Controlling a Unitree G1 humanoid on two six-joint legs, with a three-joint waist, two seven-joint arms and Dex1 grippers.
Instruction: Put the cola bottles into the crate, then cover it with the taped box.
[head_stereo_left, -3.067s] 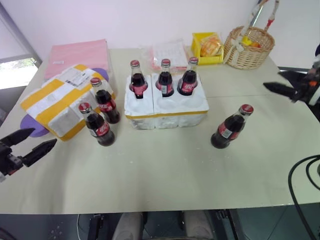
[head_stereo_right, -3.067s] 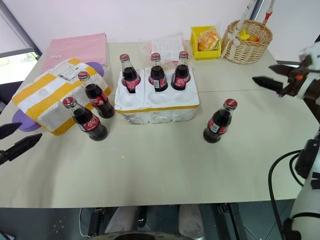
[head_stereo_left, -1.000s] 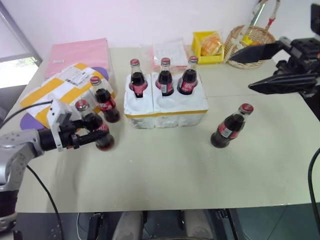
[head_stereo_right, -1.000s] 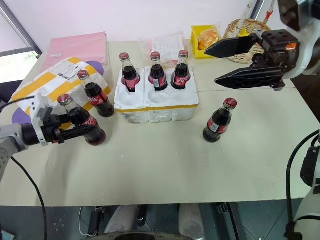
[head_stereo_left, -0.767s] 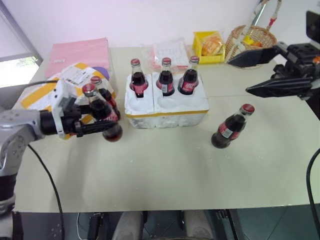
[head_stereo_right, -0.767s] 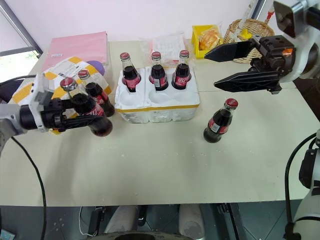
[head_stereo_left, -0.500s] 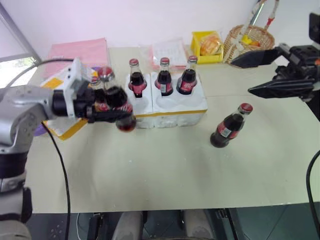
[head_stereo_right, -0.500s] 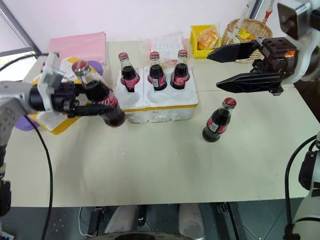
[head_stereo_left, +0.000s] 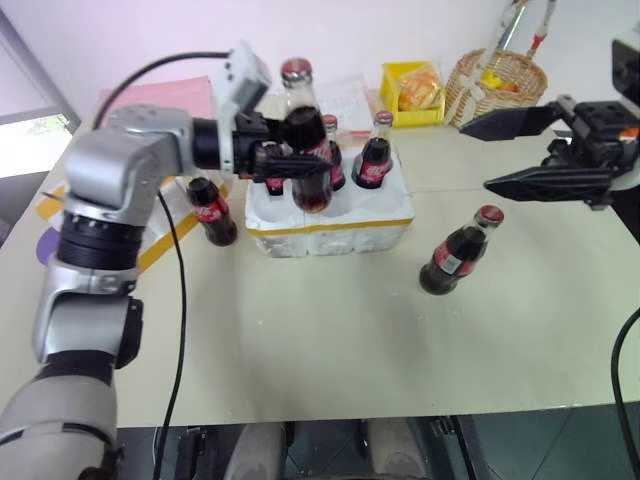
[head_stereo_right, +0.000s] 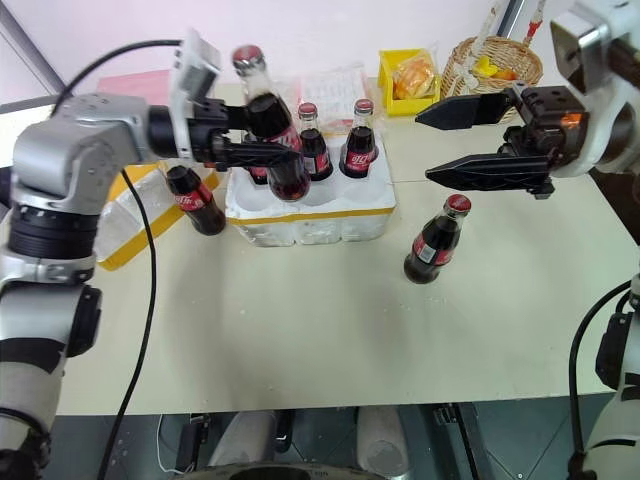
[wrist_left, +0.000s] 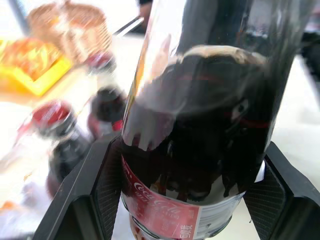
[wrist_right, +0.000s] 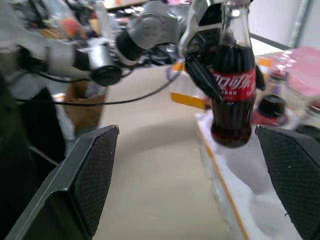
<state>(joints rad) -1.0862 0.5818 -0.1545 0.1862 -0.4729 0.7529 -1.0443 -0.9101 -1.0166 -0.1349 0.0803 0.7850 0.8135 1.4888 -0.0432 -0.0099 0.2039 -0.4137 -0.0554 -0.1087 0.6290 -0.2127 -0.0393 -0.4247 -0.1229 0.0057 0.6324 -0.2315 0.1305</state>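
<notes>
My left gripper is shut on a cola bottle with a red cap, holding it nearly upright just above the left wells of the white crate. Two bottles stand in the crate's back wells, and a third is mostly hidden behind the held one. One more bottle stands on the table left of the crate, another to its right. My right gripper hangs open above that right bottle, empty. The taped box lies at the left, partly behind my left arm.
At the back right stand a wicker basket and a yellow tray of snacks. A flat pink package lies at the back left, a clear plastic packet behind the crate. A black cable loops from my left arm.
My left gripper has lifted its cola bottle off the table and carried it right and up, from beside the taped box to over the crate. The right gripper has risen and moved sideways.
</notes>
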